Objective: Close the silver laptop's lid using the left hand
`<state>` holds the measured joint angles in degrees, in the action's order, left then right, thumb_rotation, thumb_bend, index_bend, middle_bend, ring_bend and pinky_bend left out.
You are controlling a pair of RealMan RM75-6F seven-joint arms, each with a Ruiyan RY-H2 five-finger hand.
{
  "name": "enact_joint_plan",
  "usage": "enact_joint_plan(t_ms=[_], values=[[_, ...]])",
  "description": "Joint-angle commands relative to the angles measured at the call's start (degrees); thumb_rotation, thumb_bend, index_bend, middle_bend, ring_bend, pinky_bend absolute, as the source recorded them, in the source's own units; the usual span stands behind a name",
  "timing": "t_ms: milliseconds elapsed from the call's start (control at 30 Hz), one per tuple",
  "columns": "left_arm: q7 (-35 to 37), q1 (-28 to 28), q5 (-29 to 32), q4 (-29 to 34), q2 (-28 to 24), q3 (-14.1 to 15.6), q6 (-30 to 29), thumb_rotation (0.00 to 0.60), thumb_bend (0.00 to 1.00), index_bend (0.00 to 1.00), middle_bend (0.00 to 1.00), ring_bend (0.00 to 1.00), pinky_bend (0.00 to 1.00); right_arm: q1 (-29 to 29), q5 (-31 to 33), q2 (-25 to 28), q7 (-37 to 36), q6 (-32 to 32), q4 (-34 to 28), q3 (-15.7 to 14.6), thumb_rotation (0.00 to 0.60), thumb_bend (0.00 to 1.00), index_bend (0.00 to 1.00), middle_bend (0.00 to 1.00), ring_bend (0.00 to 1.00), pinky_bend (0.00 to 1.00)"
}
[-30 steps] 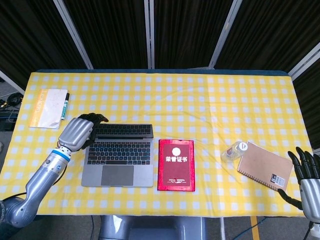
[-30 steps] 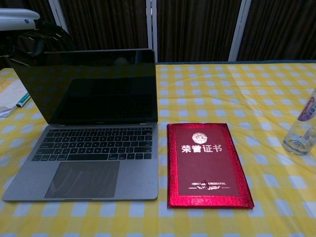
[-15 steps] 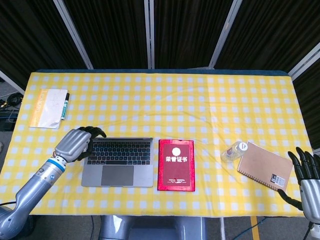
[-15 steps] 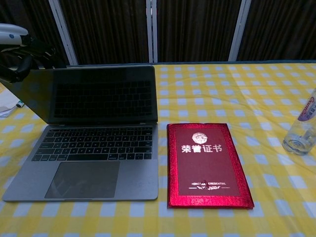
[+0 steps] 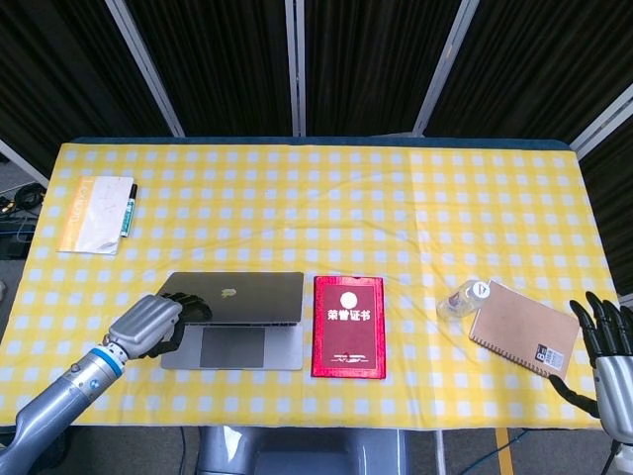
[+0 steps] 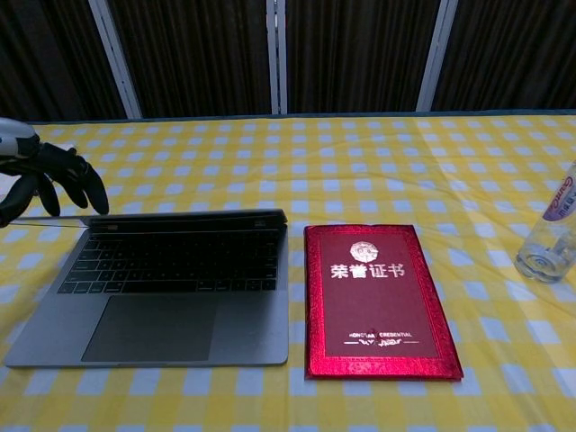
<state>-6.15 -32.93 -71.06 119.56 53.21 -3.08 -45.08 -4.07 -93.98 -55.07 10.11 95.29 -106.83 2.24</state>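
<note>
The silver laptop lies at the table's front left, its lid tipped far forward over the keyboard and still a little raised. In the chest view the lid's edge shows as a thin line above the keys. My left hand rests its dark fingers on the lid's left end and pushes it down. My right hand hovers off the table's front right corner, fingers spread, holding nothing.
A red certificate booklet lies right of the laptop. A small bottle and a brown notebook sit at the right. A notepad with a pen lies at the far left.
The left hand has drawn toward the table's front edge, carrying the lid from upright down to almost flat over the keyboard. The right hand has not moved.
</note>
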Motion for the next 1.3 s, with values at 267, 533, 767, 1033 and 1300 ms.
enact_joint_plan(t_ms=[267,533,767,1033,1300], values=[[0.53,1.15,-2.43,-2.06,4.41,3.4,0.05,0.6,1.0,0.3,0.23,0.21,0.28,-0.05,-0.04,0.15,-0.45,0.08,0.0,-0.03,0.6,0.0,0.0,0.0,0.0,0.0],[0.05,1.08,-2.47,-5.58,9.43,5.19,0.79,0.6,1.0,0.3,0.23,0.21,0.28,-0.12,-0.2,0.26,-0.79,0.18,0.0,-0.11,0.6,0.0,0.0,0.0,0.0,0.0],[0.61,1.53,-2.83,-10.84,16.06,5.67,-0.19,0.6,1.0,0.32,0.23,0.21,0.28,-0.13,-0.14,0.35,-1.1,0.22,0.12,-0.06,0.6,0.0,0.0,0.0,0.0,0.0],[1.33,1.67,-3.33,-14.73,19.94,6.26,-0.59,0.6,1.0,0.32,0.23,0.21,0.28,-0.1,0.07,0.42,-1.3,0.12,0.2,-0.02,0.6,0.0,0.0,0.0,0.0,0.0],[4.29,2.81,-7.06,-12.27,17.85,5.37,-4.91,0.6,1.0,0.31,0.22,0.2,0.25,-0.21,-0.02,0.55,-1.67,0.38,0.2,-0.01,0.6,0.0,0.0,0.0,0.0,0.0]])
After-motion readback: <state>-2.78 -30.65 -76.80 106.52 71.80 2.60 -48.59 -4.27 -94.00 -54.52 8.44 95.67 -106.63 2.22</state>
